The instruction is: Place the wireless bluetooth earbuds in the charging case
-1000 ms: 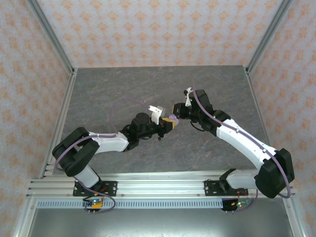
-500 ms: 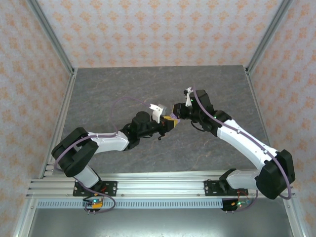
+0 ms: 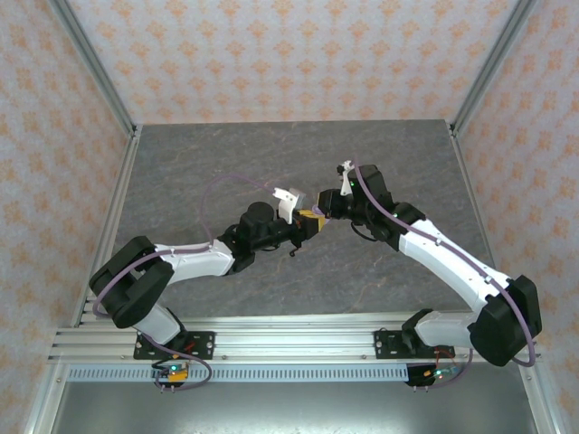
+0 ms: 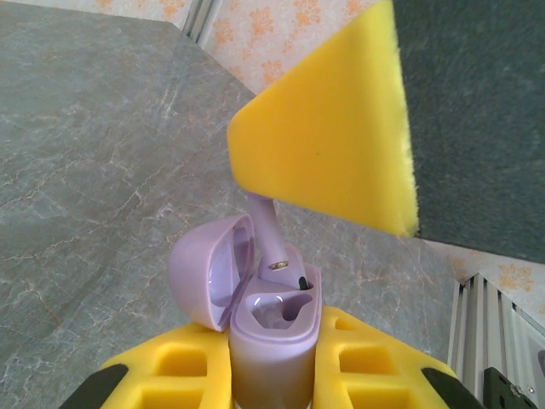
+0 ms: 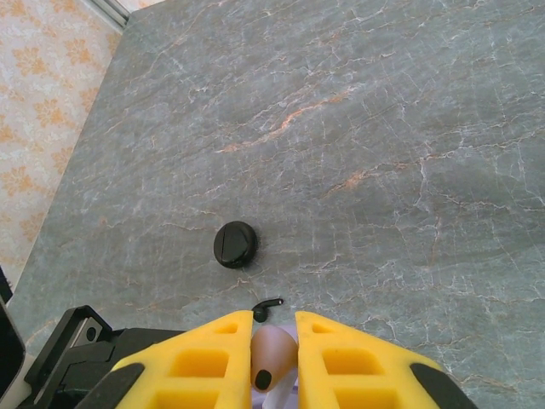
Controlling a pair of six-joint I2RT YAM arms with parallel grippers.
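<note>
insertion was found under way, not complete. lavender charging case (image 4: 272, 328) was held clamped in the left tool (image 4: 272, 368) above the bench (image 5: 383, 128), with its lid (image 4: 209, 273) hinged open. one lavender earbud (image 4: 267, 226) was pinched in the narrowly set right tool (image 5: 273, 341), its stem tip at the mouth of a socket and not judged seated. the neighbouring socket appeared empty. a closed black case (image 5: 235, 244) and a black earbud (image 5: 267, 305) lay untouched on the bench. the remaining earbuds could not be located.
</note>
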